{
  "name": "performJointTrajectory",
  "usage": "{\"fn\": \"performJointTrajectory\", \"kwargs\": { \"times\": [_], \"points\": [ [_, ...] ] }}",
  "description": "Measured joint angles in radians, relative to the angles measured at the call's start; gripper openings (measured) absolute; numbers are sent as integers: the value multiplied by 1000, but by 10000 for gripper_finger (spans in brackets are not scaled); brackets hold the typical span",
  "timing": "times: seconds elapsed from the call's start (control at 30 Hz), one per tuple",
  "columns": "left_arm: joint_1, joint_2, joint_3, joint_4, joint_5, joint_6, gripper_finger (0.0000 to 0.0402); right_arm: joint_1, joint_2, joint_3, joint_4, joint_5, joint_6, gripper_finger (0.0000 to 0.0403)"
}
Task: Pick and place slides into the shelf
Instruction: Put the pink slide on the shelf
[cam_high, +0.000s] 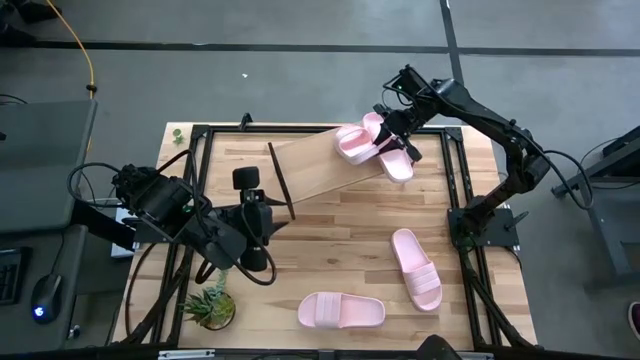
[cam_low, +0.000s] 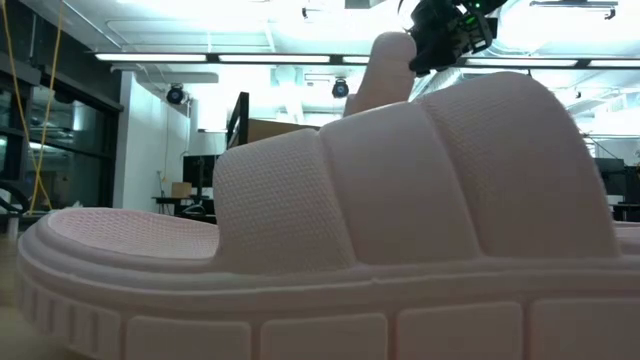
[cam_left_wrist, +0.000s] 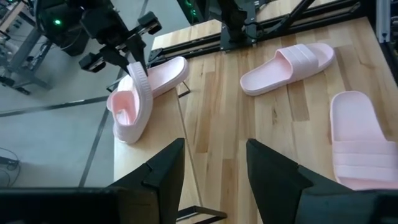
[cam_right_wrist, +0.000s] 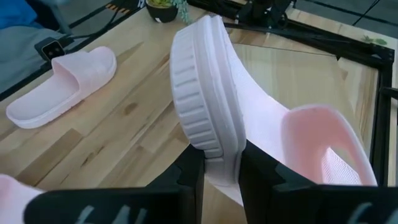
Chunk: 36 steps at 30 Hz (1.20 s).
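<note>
The right tool (cam_high: 397, 135) is over the far right end of the shelf (cam_high: 310, 165), clenched on the edge of a pink slide (cam_right_wrist: 208, 112); in the right wrist view the slide's ribbed sole rim is pinched between the two dark fingers (cam_right_wrist: 186, 177) and the slide stands on edge, strap side facing away from the sole. From above, this held slide (cam_high: 370, 135) sits tilted against a second slide (cam_high: 392, 158) that lies flat at the shelf's right end, the two touching. The left wrist view shows the same pair, one slide upright under the right tool and the other flat beside it.

Two more slides lie on the table, well apart from both tools: one (cam_high: 416, 268) on the right side, one (cam_high: 341, 311) near the front edge.

The left tool (cam_high: 255, 232) hangs over the table's left part, near the shelf's near-left end, its fingers (cam_left_wrist: 165, 171) spread and released, grasping nothing. A small potted plant (cam_high: 211, 306) stands at the front left corner.
</note>
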Motion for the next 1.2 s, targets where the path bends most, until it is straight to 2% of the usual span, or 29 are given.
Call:
{"fn": "performJointTrajectory", "kwargs": {
  "times": [0.43, 0.77, 1.2],
  "points": [
    [0, 0, 0, 0, 18, 0, 156, 0, -1, 0, -3, 58, 56, 100],
    [0, 0, 0, -1, 20, -2, 156, 0, -1, 0, -10, 157, 123, 138],
    [0, 0, 0, -2, 25, -17, 156, 6, 0, 0, -21, 195, 177, 186]
  ]
}}
